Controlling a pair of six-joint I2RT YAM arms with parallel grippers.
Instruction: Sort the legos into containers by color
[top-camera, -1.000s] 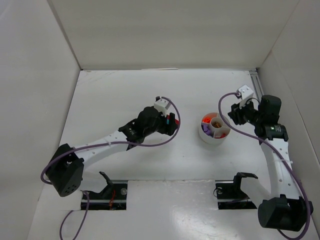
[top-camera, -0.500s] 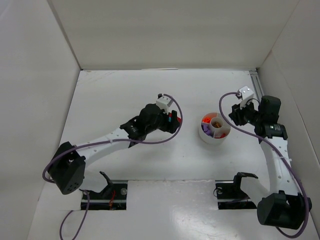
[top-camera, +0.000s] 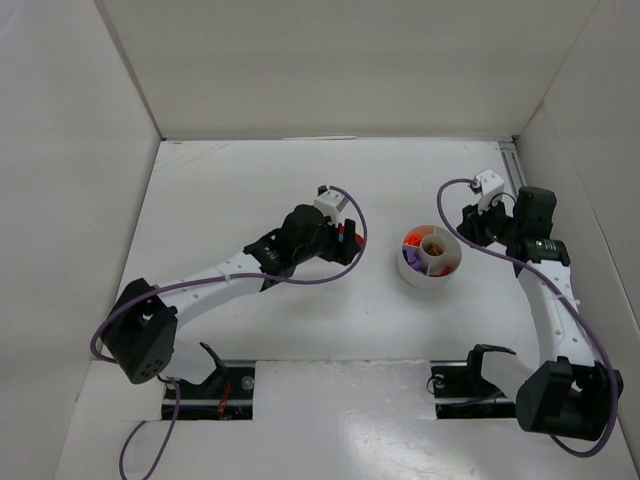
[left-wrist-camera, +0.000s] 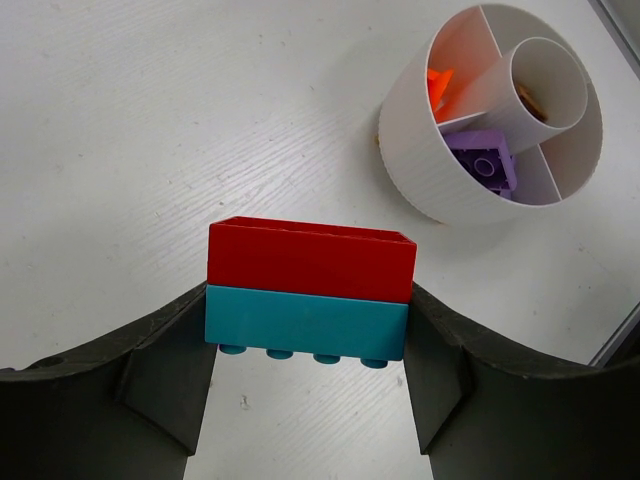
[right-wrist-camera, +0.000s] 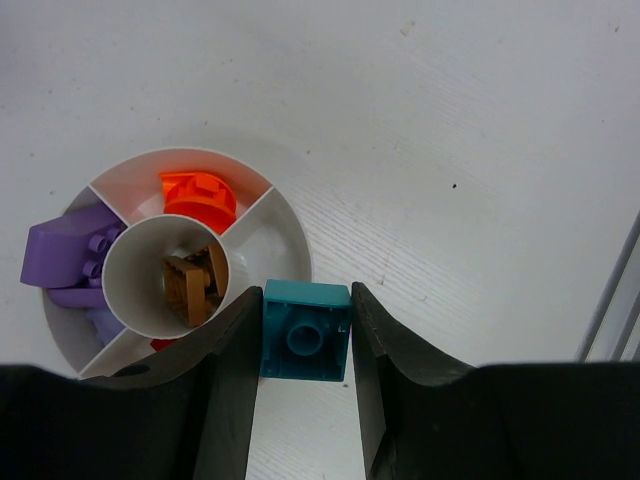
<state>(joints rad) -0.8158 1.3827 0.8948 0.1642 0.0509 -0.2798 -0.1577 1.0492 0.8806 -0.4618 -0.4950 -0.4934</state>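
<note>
Our left claw (left-wrist-camera: 306, 340) clamps a red-on-teal stack (left-wrist-camera: 310, 285). The bowl (left-wrist-camera: 420, 150) sits on the table (left-wrist-camera: 150, 120), ahead and to its right. Our right claw (right-wrist-camera: 305, 350) grips a teal brick (right-wrist-camera: 306, 343) at the bowl's near rim. Beyond it, to its left, lie orange (right-wrist-camera: 198, 195), brown (right-wrist-camera: 190, 285) and purple (right-wrist-camera: 62, 250) pieces.

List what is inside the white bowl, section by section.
The centre cup holds brown pieces. Wedges: an orange piece, purple pieces, one looks empty, and a red sliver in the near one. The right gripper covers the rest of that wedge.
</note>
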